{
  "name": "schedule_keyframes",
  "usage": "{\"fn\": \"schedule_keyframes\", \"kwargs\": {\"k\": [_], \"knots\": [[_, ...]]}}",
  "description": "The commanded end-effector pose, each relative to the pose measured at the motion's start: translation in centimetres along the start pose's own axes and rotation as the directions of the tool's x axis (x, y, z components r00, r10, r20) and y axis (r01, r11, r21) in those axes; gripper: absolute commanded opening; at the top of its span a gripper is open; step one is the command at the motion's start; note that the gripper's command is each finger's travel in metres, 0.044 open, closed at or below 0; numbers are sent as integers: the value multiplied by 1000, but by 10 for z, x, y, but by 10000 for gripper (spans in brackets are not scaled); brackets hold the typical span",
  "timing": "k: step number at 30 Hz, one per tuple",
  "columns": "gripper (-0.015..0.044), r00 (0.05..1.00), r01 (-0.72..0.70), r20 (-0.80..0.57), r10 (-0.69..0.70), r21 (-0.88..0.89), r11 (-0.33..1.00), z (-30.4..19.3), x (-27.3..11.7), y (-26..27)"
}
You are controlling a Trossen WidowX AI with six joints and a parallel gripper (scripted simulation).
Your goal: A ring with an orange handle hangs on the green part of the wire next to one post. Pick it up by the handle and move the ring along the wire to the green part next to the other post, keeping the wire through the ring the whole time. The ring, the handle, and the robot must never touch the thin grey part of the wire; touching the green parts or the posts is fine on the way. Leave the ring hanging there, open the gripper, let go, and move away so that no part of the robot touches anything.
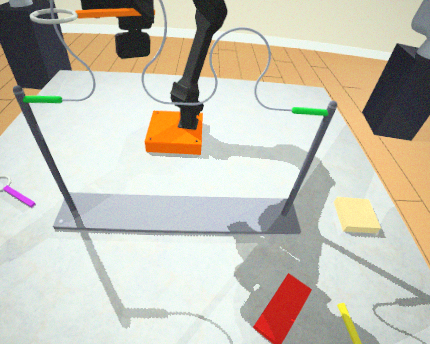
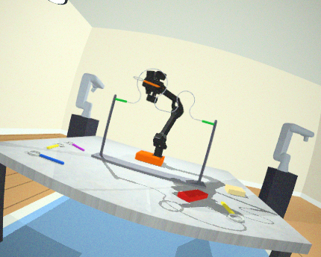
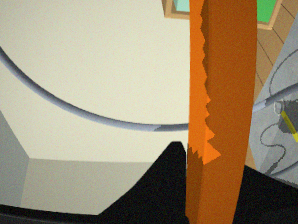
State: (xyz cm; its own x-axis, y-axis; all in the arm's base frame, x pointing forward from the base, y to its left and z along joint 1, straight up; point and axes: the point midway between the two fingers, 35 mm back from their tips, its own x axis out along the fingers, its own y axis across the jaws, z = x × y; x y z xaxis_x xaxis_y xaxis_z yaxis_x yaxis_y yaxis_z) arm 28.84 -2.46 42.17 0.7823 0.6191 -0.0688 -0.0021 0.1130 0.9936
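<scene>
Cream walls and a plank floor surround the pale, faintly mottled worktop [image 1: 136, 265] [image 2: 113, 187], where we see the wire's stand below the claw [image 1: 136, 12] [image 2: 152, 85], its two posts [image 1: 48, 152] [image 1: 308, 162] [image 2: 108, 125] [image 2: 207, 153] rising from a flat grey base. Our claw is pinching the orange handle [image 1: 103, 13] [image 2: 151, 84] [image 3: 220, 100], and the ring [image 1: 32, 16] [image 2: 136, 78] reaches out past the claw's tip, around the grey wire [image 1: 93, 80] [image 2: 139, 93] [image 3: 100, 120] on its tall loop, well above the green sleeves. Whether ring and wire touch, we cannot tell.

To carry this stretch well, we should creep along the curve, keep the wire near the middle of the ring and turn the ring square to each bend. We also need to mind the handle and claw, since the far side of the loop passes close by them in these views.

Below the claw, a red block [image 1: 283, 307] [image 2: 192, 195] and a cream block [image 1: 357, 215] [image 2: 235, 190] lie on the worktop. Two grey arms stand on dark pedestals beyond it.
</scene>
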Motion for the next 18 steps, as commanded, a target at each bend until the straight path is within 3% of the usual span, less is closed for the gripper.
{"fn": "schedule_keyframes", "kwargs": {"k": [1,18], "knots": [[-150,1000,27,5,-27,-38,999,2,1,-3],[-150,989,146,29,-143,-216,966,3,0,-10]]}}
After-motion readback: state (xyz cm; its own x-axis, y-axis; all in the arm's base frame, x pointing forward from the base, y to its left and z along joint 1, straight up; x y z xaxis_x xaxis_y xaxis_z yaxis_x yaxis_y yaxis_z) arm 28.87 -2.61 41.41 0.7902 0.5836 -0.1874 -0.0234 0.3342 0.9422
